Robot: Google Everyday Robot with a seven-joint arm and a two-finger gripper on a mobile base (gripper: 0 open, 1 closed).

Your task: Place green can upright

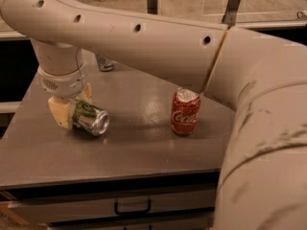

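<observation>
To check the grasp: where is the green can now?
In the camera view, the green can lies on its side on the left of the table, at the gripper, left of the upright red Coca-Cola can.

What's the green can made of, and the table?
Green can: thin metal, probably aluminium; its silver end shines. Table: grey, smooth, faintly glossy, maybe laminate or metal; light reflects off it. The pincer sits at the lying can's left end.

Cream pincer (72,108) at green-silver can (91,120)
</observation>
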